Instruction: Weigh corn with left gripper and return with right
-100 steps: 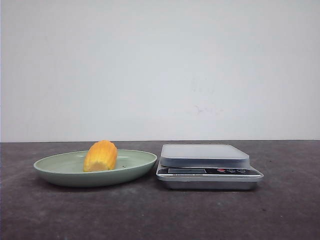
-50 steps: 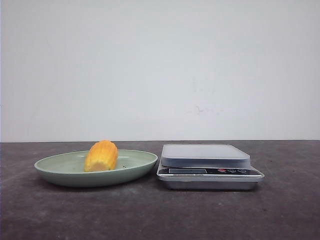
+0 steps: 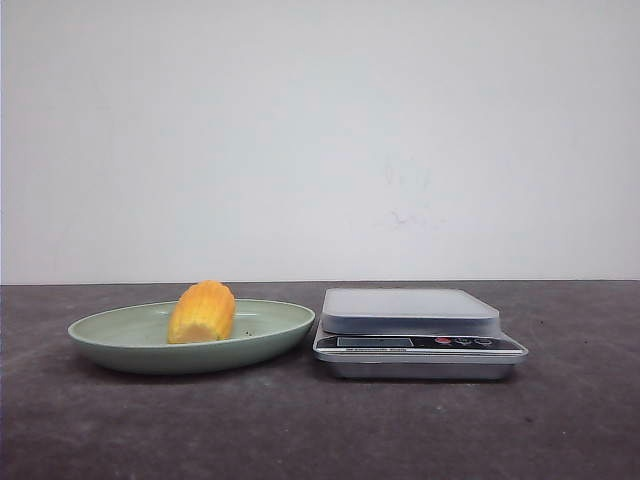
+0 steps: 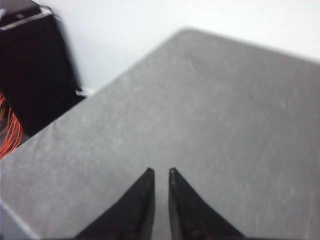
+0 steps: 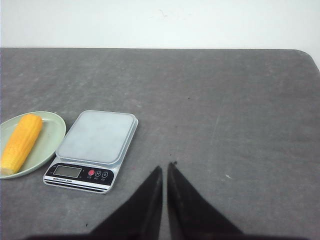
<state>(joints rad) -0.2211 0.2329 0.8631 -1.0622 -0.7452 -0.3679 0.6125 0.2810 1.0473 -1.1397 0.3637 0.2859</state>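
- The left gripper (image 4: 160,172) hangs over bare grey table (image 4: 215,115), its fingers drawn almost together with nothing between them.
- The right gripper (image 5: 165,167) is likewise nearly closed and empty, well apart from the scale.
- The kitchen scale (image 3: 415,333) sits just beside the pale green dish (image 3: 120,345).
- The corn (image 3: 202,311) lies in that dish.

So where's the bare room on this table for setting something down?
The scale's platform is bare. The tabletop right of the scale is open, as is the strip in front of it. Crowded: the green dish, holding the corn, sits close beside the scale.
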